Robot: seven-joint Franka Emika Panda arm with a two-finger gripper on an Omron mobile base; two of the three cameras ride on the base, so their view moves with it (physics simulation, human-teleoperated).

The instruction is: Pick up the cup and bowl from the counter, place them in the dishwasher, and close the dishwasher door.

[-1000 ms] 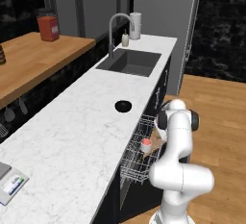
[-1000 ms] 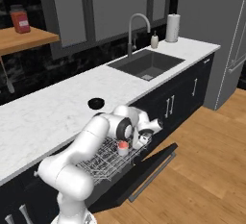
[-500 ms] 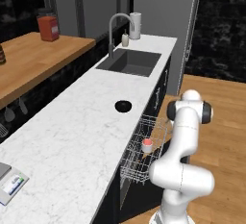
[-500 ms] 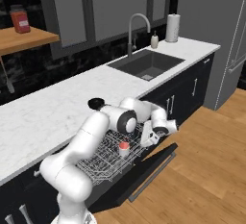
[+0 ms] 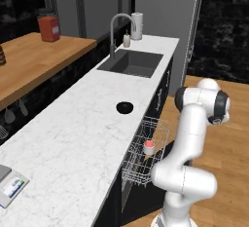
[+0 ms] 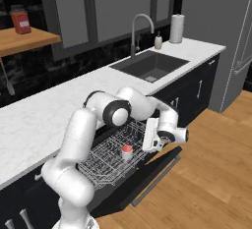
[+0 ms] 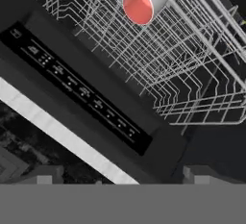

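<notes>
My pincer point(image 6: 153, 142) is wide open and holds nothing. It hangs just past the outer edge of the rack point(image 6: 106, 157), above the open door point(image 6: 147, 176) of the dishwasher. The cup point(image 6: 127, 150) stands in the rack, behind my pincer and a little lower, with its red top showing. I think the cup part is done, so the step now is to go and get the bowl point(image 5: 125, 107). The bowl sits on the surface point(image 5: 73, 138), well above my pincer and farther back, near the sink point(image 5: 131, 64). To do this well, I should lift my pincer straight up first, so it clears the rack wires and the edge of the surface. Then I should come down over the bowl from the top and pinch its rim, because it is low and flat. In the hand view I cannot make out my fingertips well. From the right side the arm hides the bowl, and I cannot tell how deep the bowl is.
</notes>
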